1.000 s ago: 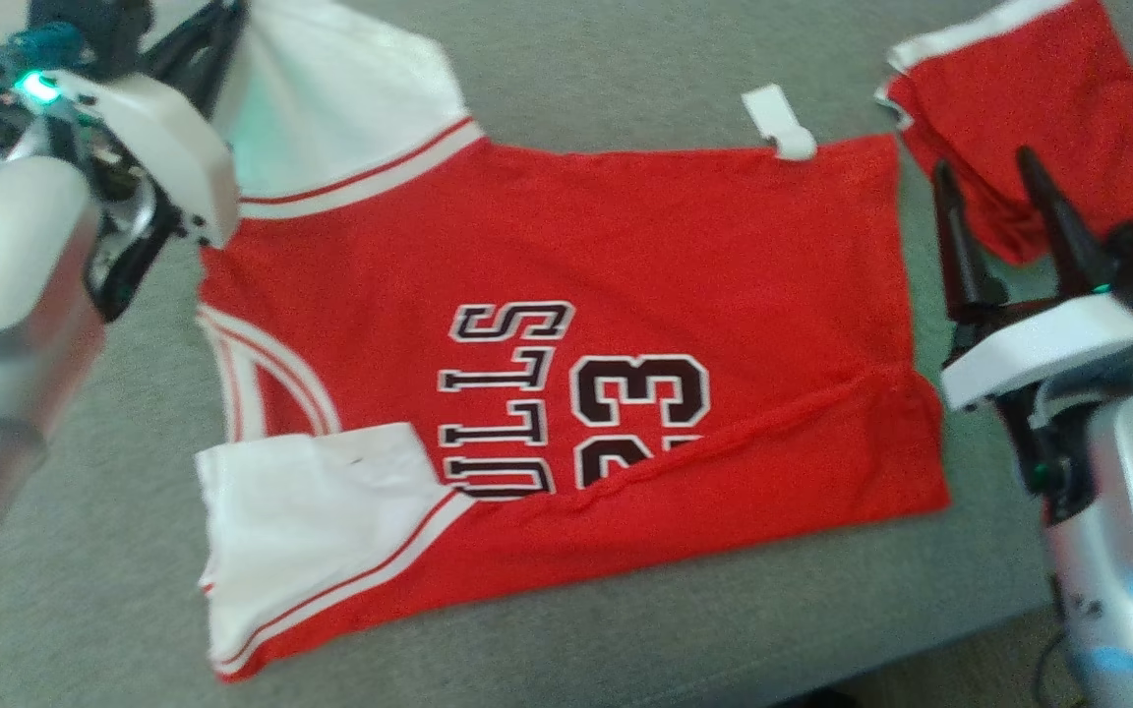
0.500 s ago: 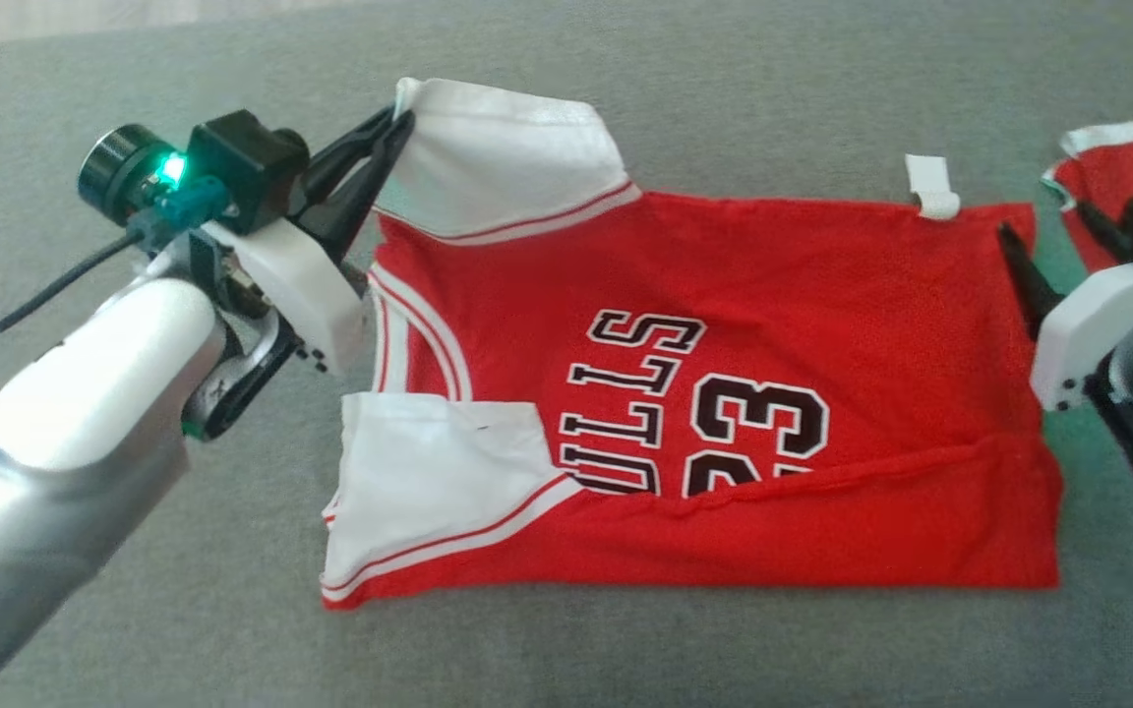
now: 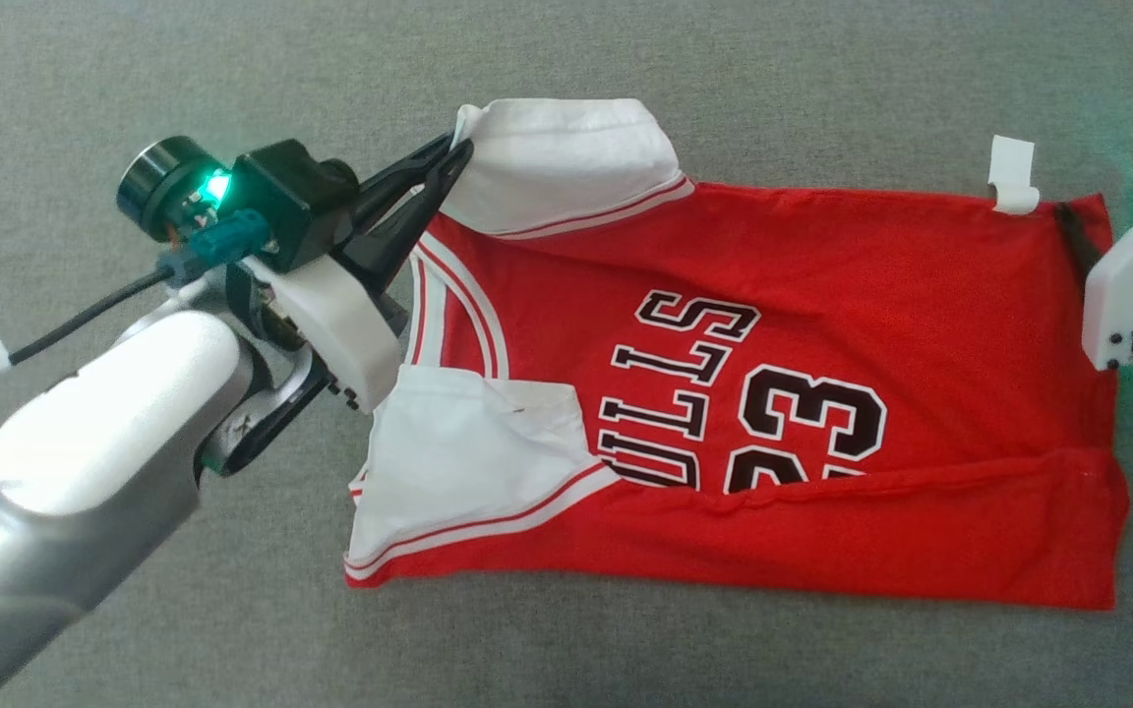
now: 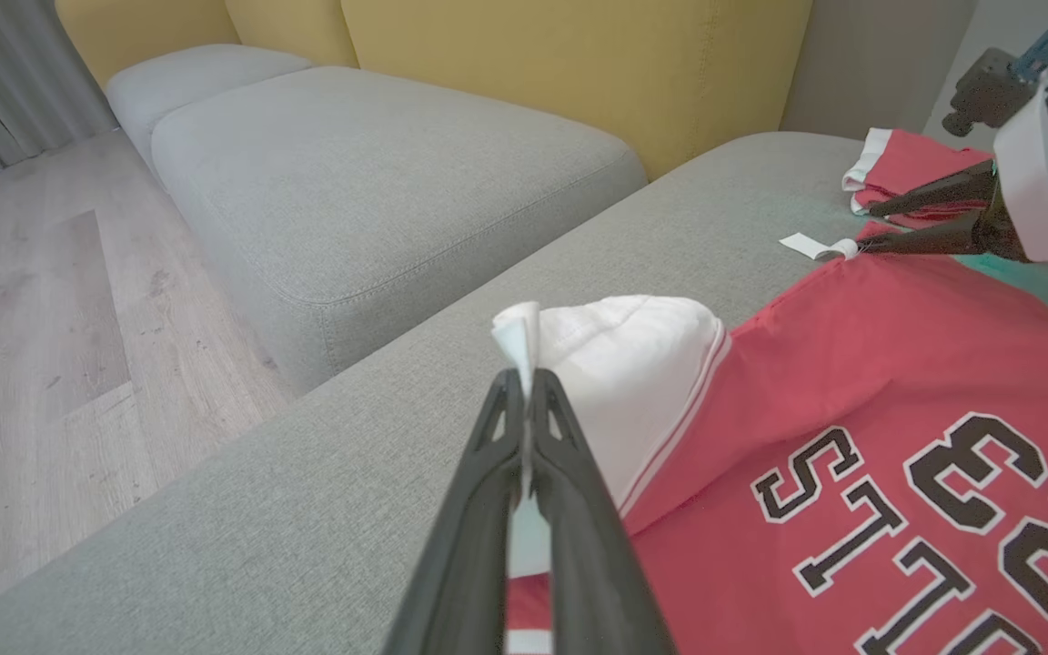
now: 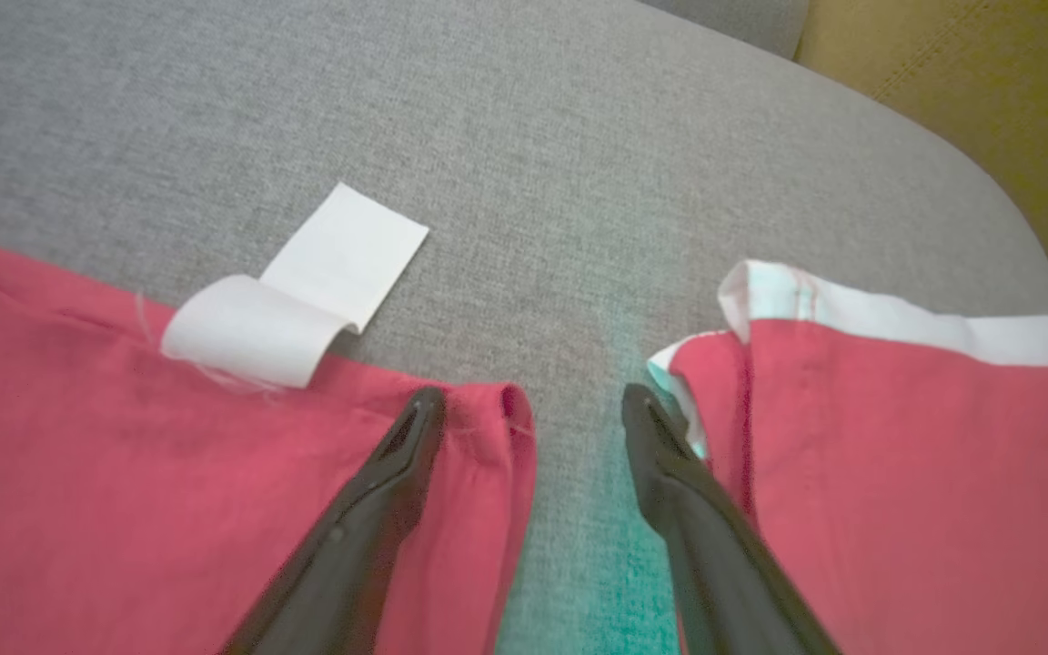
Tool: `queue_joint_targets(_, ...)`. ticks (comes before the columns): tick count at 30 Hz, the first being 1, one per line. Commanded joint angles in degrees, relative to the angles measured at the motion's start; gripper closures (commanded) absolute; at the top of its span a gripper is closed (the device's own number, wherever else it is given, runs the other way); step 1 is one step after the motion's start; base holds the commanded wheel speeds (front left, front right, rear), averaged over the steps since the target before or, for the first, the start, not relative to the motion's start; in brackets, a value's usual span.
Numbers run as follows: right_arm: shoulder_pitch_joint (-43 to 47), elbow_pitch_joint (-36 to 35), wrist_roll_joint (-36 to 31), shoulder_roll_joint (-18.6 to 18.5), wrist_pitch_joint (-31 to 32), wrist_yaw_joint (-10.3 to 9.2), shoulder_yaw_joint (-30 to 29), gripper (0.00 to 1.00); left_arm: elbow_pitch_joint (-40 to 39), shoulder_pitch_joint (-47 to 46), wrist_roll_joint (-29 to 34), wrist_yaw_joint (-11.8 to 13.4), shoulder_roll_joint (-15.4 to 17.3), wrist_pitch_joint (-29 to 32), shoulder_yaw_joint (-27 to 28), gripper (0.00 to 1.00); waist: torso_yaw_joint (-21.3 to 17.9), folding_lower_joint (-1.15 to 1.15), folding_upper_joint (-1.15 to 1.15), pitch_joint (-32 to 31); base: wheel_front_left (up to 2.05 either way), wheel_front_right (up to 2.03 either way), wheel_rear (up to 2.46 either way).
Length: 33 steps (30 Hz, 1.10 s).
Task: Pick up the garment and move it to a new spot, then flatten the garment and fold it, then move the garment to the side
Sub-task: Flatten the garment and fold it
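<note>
The garment [image 3: 822, 275] is a red jersey with white sleeves and black lettering, spread on a grey sofa cushion [image 3: 232, 610]. My left gripper [image 3: 458, 152] is shut on the edge of the far white sleeve [image 3: 566, 157]; in the left wrist view the gripper [image 4: 524, 382] pinches that sleeve [image 4: 624, 364] in a raised fold. My right gripper [image 5: 533, 398] stands open at the hem corner of the garment [image 5: 78, 437], beside a white tag [image 5: 297, 291]. One finger lies over the red hem. The left wrist view also shows the right gripper [image 4: 865, 230].
A second red and white garment [image 5: 897, 455] lies just right of my right gripper, also seen folded [image 4: 906, 164]. Beyond are the yellow sofa back [image 4: 579, 64], another grey cushion [image 4: 351, 164] and a wooden floor [image 4: 33, 318] past the cushion edge.
The head camera has shifted, so the whole picture moved. My left gripper stays shut on the sleeve. My right gripper has come in to the hem corner by the tag.
</note>
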Motion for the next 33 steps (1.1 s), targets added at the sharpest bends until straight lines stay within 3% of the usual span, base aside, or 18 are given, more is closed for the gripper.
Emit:
queue_joint_targets(1, -0.6, -0.2, 1.0, -1.2, 0.6, -0.04, 1.9, 0.00, -1.3, -3.1, 0.9, 0.4, 2.5, 0.3, 2.6, 1.00, 0.2, 0.00, 0.00, 0.2, 0.00, 0.00, 0.00)
queue_joint_targets(2, -0.9, 0.3, 1.6, -1.3, 0.7, -0.04, 2.8, 0.24, -1.3, -3.2, 1.0, 0.4, 2.6, 0.4, 2.6, 1.00, 0.1, 0.00, 0.00, 0.3, 0.00, 0.00, 0.00)
queue_joint_targets(3, -1.3, 0.7, 2.1, -1.4, 0.5, -0.04, 3.5, 0.77, -1.2, -3.3, 1.0, 0.4, 2.6, 0.4, 2.6, 1.00, 0.1, 0.00, 0.00, 0.3, 0.00, 0.00, 0.00)
queue_joint_targets(4, -1.6, 1.1, 2.7, -1.4, 0.2, -0.04, 4.2, 1.00, -1.0, -3.3, 1.0, 0.5, 2.6, 0.5, 2.5, 1.00, 0.1, 0.00, 0.00, 0.3, 0.00, 0.00, 0.00)
queue_joint_targets(17, -9.6, -1.7, 12.2, -2.0, -4.9, -0.04, 12.8, 1.00, 8.6, -6.2, -1.1, 2.0, 3.6, -3.5, 7.6, 1.00, -3.3, 0.00, 0.00, 0.4, 0.00, 0.00, 0.00)
queue_joint_targets(26, -17.7, -2.0, 18.7, -0.4, -11.6, -0.04, 13.9, 1.00, 19.0, -10.9, -0.6, -0.8, 1.8, -6.0, 8.5, 1.00, -4.5, 0.00, 0.00, 2.0, 0.00, 0.00, 0.00)
queue_joint_targets(33, -22.0, 1.7, 20.5, 0.5, -16.6, -0.04, 14.9, 1.00, 26.0, -15.7, 2.0, -1.8, -1.6, -9.2, 8.0, 1.00, -4.1, 0.00, 0.00, 2.8, 0.00, 0.00, 0.00)
